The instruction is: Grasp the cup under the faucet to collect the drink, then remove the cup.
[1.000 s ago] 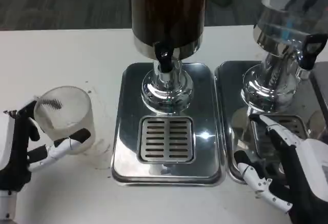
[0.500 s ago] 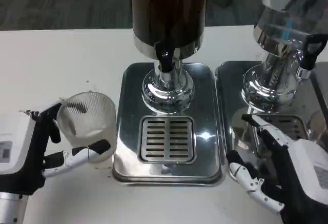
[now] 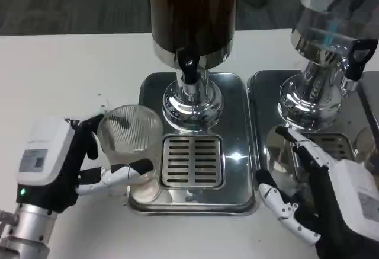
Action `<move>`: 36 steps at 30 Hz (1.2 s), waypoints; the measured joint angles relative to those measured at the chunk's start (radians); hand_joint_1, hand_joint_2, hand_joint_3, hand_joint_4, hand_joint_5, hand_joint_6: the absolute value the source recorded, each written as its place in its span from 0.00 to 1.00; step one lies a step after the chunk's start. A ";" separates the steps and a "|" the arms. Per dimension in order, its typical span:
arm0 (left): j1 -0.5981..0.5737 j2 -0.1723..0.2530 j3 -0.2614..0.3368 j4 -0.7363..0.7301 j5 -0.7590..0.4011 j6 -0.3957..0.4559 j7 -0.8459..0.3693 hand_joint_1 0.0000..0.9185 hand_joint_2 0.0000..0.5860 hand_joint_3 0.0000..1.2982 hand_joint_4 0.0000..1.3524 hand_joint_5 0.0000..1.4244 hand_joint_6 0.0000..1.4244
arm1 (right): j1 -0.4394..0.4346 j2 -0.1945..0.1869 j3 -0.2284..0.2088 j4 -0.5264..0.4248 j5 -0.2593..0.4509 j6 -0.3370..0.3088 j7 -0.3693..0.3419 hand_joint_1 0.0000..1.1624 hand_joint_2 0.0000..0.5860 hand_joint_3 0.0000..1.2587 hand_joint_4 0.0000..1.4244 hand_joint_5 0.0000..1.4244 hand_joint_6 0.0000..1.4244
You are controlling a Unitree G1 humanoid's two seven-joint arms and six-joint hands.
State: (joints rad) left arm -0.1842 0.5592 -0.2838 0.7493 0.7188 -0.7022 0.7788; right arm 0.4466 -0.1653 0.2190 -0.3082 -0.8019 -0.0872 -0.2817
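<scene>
The cup (image 3: 131, 146), gripped in your left robot hand (image 3: 65, 167), has travelled right from the bare bench (image 3: 65, 75) onto the drip tray's (image 3: 192, 202) left edge; the faucet (image 3: 189, 69) is near. Your right robot hand (image 3: 323, 197) hangs open.

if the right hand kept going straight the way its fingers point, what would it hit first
Most likely the chrome stand of the centre dispenser: the right hand has its fingers aimed up and left at it, though depth is unclear.

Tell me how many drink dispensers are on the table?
2: the dark-filled dispenser at centre, behind the cup, and the clear dispenser at right, partly cut off. More may stand beyond the edge.
</scene>
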 measured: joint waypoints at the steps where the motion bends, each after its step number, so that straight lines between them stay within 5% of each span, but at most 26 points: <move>1: -0.010 -0.007 -0.006 0.017 0.002 -0.001 -0.003 0.29 0.19 0.53 0.68 0.73 0.92 | 0.000 0.002 0.003 0.000 -0.001 0.000 -0.003 0.24 0.60 0.16 0.13 0.17 0.18; 36: -0.257 -0.156 -0.132 0.303 0.031 0.006 -0.027 0.29 0.19 0.52 0.66 0.70 0.87 | -0.019 0.081 0.097 0.032 -0.038 0.027 -0.070 0.24 0.60 0.17 0.13 0.18 0.19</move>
State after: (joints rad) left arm -0.4412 0.4035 -0.4156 1.0523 0.7502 -0.6959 0.7519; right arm 0.4278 -0.0845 0.3156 -0.2759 -0.8394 -0.0601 -0.3520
